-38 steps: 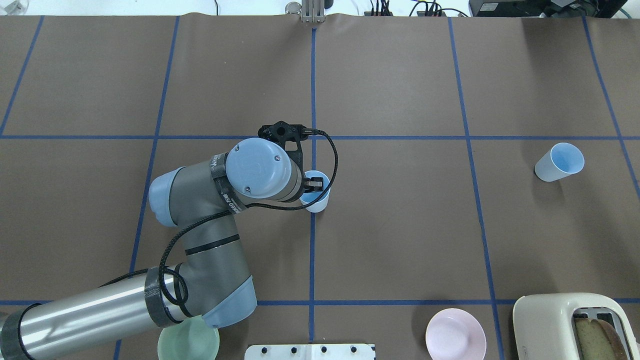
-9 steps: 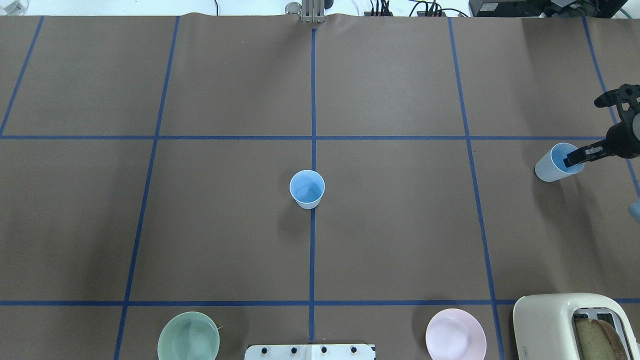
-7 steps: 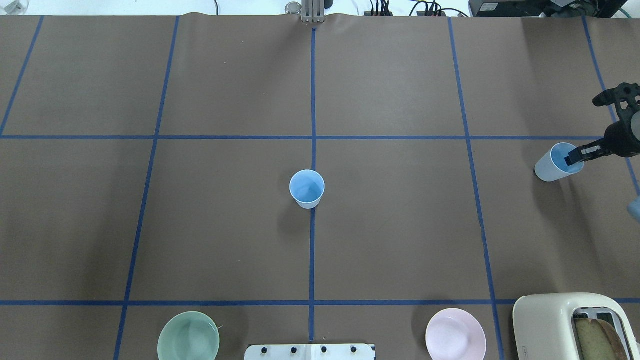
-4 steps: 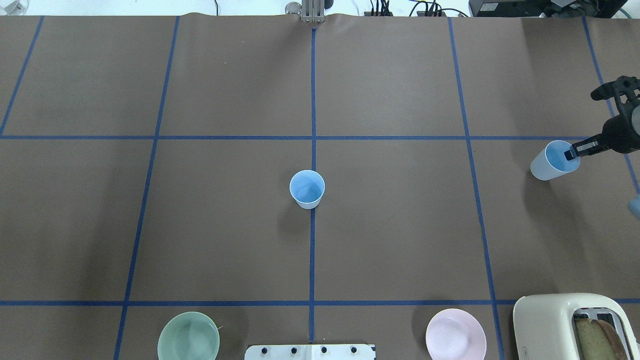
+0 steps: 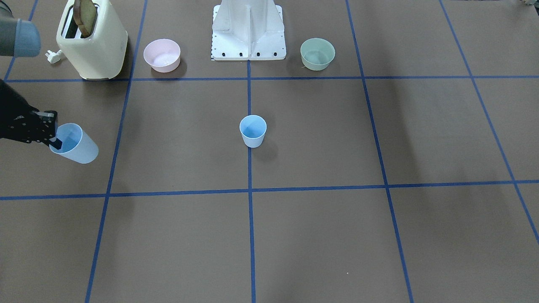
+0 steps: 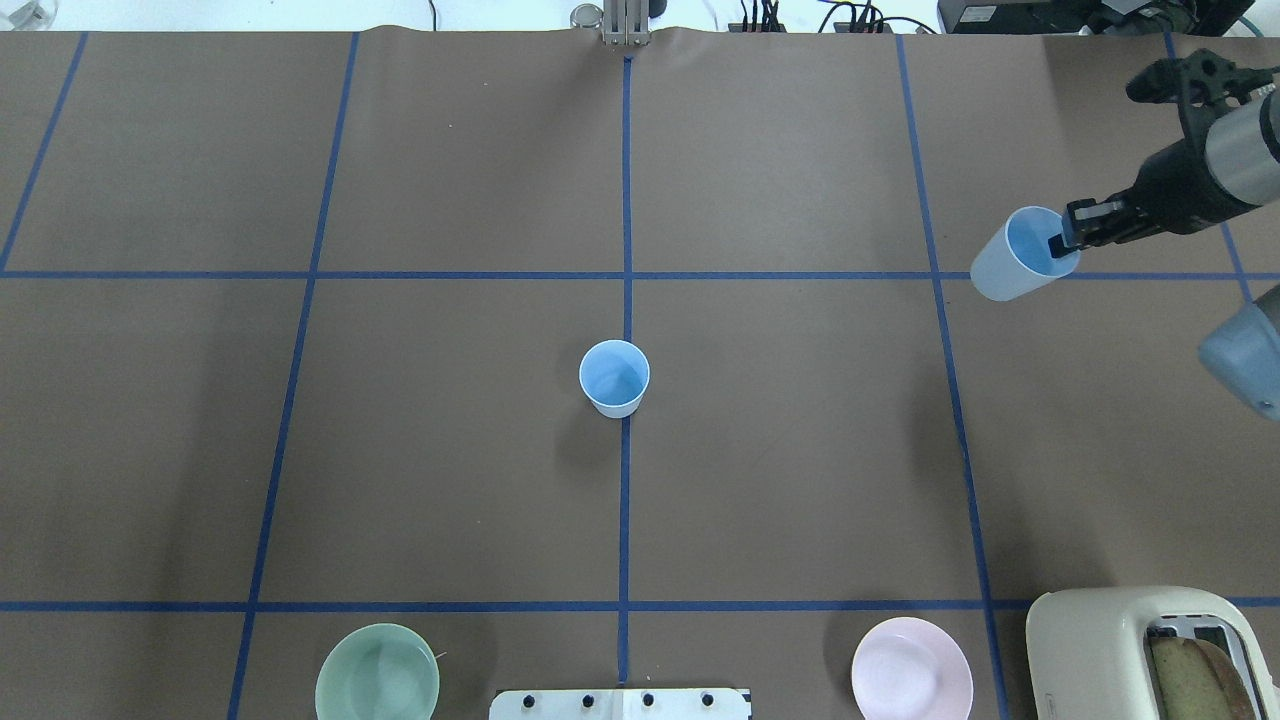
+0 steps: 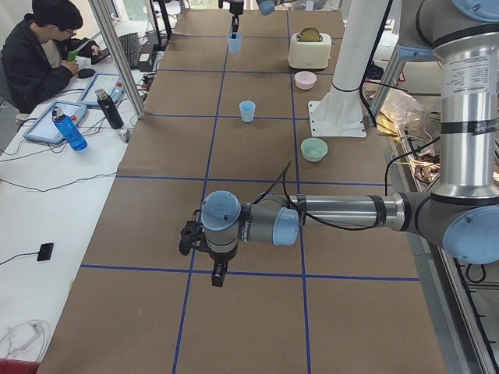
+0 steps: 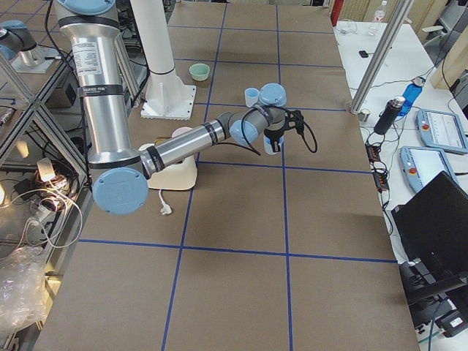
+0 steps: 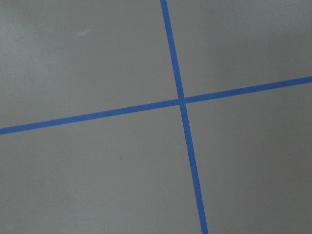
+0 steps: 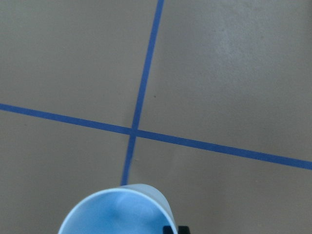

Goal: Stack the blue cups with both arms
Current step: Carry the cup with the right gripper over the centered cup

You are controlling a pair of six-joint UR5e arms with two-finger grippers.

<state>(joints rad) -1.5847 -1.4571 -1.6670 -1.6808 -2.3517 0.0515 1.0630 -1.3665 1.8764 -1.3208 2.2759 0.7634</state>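
right gripper (image 6: 1062,242) pinching rim of tilted cup (image 6: 1000,272), upper right of overhead view. second cup (image 6: 614,378) standing upright at frame centre. left gripper (image 7: 217,273) hanging lower left in left-side view; cannot tell whether wide or narrow.

Nothing legible here tbh

Only lettering I can spot is a strip of dark print on the left arm's upright grey metal tube (image 7: 468,74), way back from its black two-finger gripper (image 7: 217,278). There's a similar strip on the right arm's upright grey tube (image 8: 91,69), far behind that gripper (image 6: 1060,241). Both are too tiny to read.
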